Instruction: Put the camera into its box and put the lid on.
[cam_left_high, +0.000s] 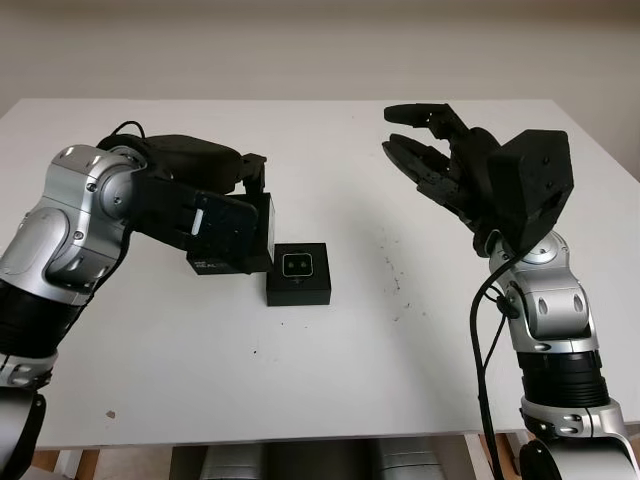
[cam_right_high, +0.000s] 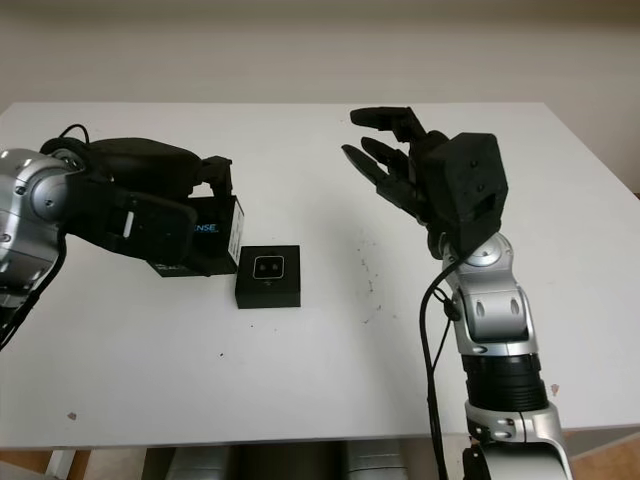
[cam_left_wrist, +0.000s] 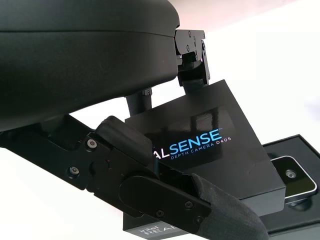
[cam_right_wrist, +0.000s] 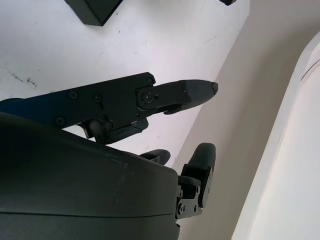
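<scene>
The black open box (cam_left_high: 298, 290) sits mid-table, and the small camera (cam_left_high: 297, 263) lies inside it, lens side up. Just left of the box my left hand (cam_left_high: 238, 212) is shut on the black lid (cam_left_high: 258, 232), which carries blue "SENSE" lettering (cam_left_wrist: 192, 141) and is tilted, its right edge next to the box. In the left wrist view the camera (cam_left_wrist: 295, 176) peeks out beyond the lid's corner. My right hand (cam_left_high: 420, 140) is open and raised above the table's right half, well away from the box.
The white table (cam_left_high: 330, 370) runs wide around the box, with a few small dark specks (cam_left_high: 395, 280) right of it. A black cable (cam_left_high: 478, 340) hangs along my right forearm. The table's back edge meets a pale wall.
</scene>
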